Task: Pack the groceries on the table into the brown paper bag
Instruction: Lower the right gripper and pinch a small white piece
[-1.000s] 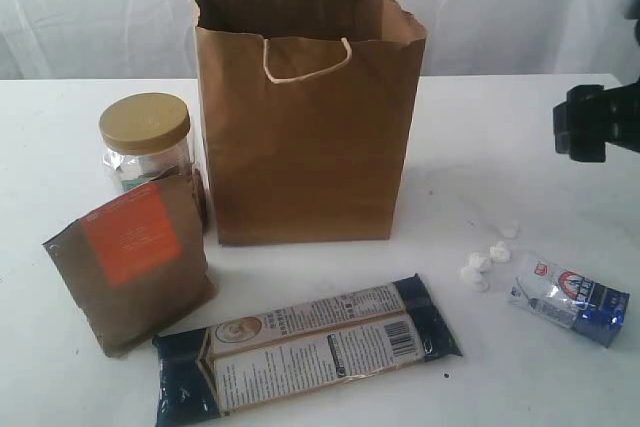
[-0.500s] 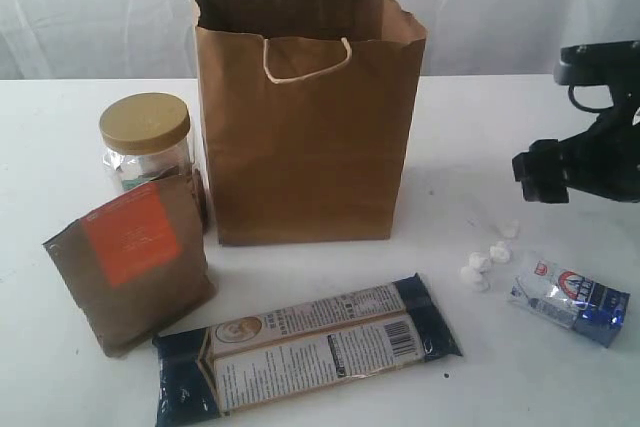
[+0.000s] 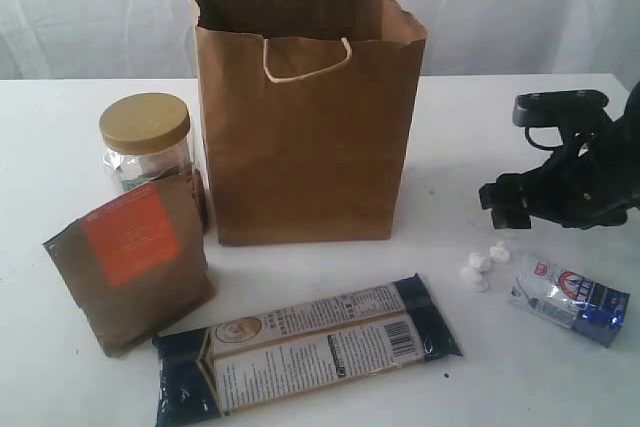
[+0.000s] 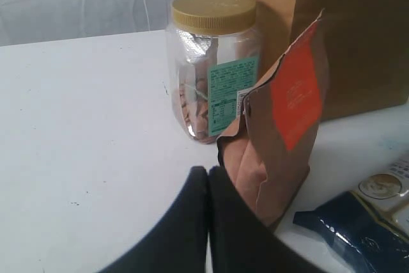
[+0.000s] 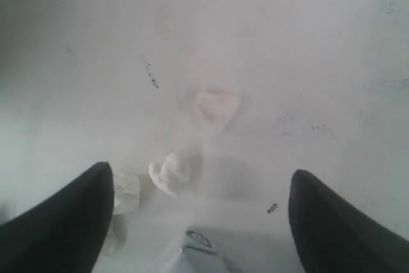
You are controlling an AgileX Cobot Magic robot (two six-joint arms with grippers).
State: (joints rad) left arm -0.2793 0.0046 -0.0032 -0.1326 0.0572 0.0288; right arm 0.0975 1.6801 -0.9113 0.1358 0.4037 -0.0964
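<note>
The brown paper bag (image 3: 305,117) stands upright and open-topped at the middle of the table (image 3: 470,137). To its left are the gold-lidded jar (image 3: 146,142) and the brown pouch with orange label (image 3: 132,262). The long dark-blue packet (image 3: 305,347) lies in front. The small blue-silver packet (image 3: 570,299) lies at the right. My right gripper (image 3: 503,203) hovers open just above and behind it; its corner (image 5: 204,254) shows between the jaws of the right gripper (image 5: 201,172). My left gripper (image 4: 208,177) is shut and empty, beside the pouch (image 4: 281,126) and near the jar (image 4: 214,62). The can and bottle are out of view.
A few small white lumps (image 3: 480,265) lie on the table between the bag and the small packet, below the right gripper; one lump (image 5: 169,172) sits between its fingers in the wrist view. A white curtain hangs behind the table.
The right arm has come in from the right edge, moving left and down to hover over the white lumps and the small packet. Nothing else moved.
</note>
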